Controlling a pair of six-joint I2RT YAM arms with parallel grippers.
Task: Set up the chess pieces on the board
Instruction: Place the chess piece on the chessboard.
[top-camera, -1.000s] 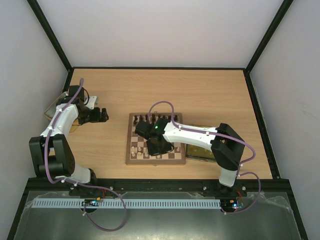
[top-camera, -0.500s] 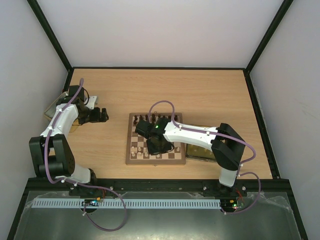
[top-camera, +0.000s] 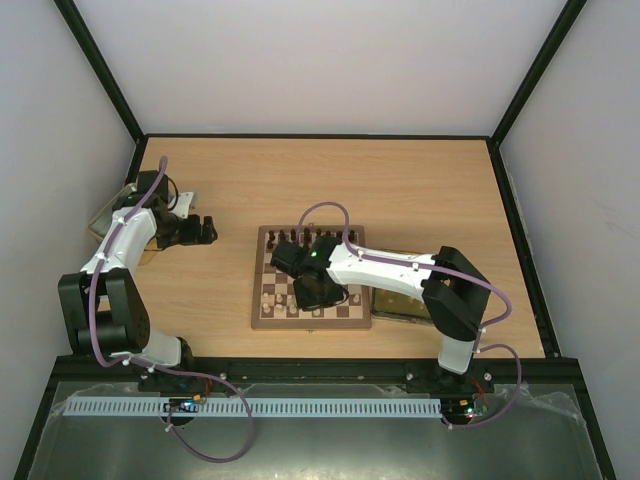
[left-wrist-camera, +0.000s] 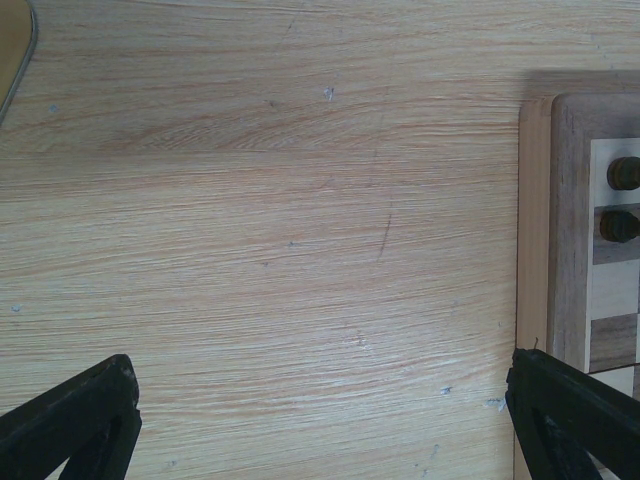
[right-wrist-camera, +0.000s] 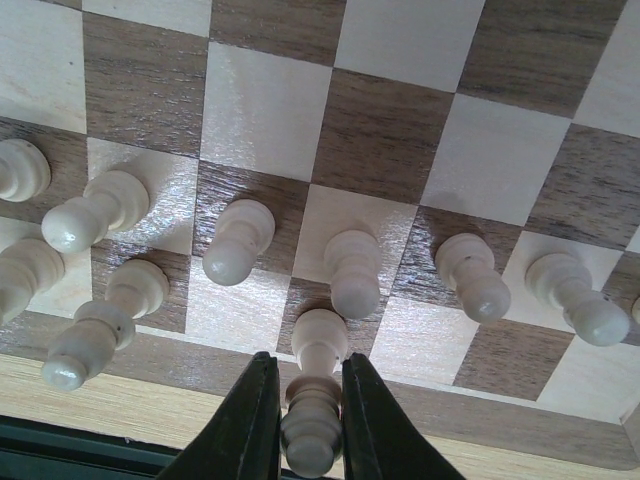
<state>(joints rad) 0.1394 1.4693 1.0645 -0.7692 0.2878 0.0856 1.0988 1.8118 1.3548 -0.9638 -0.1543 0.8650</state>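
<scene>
The board (top-camera: 258, 290) lies mid-table, with dark pieces (top-camera: 300, 238) along its far rows and cream pieces (top-camera: 270, 298) along its near rows. My right gripper (top-camera: 306, 294) is over the near rows. In the right wrist view it (right-wrist-camera: 306, 368) is shut on a tall cream piece (right-wrist-camera: 320, 345) whose base rests on a dark square in the nearest row, behind a row of cream pawns (right-wrist-camera: 352, 270). My left gripper (top-camera: 207, 231) hangs open and empty (left-wrist-camera: 320, 420) over bare table left of the board's edge (left-wrist-camera: 570, 230), where two dark pieces (left-wrist-camera: 624, 174) show.
A shallow tray (top-camera: 105, 215) sits at the left wall behind the left arm; its corner shows in the left wrist view (left-wrist-camera: 12, 50). Another tray (top-camera: 400, 305) lies against the board's right side, under the right arm. Black frame rails edge the table.
</scene>
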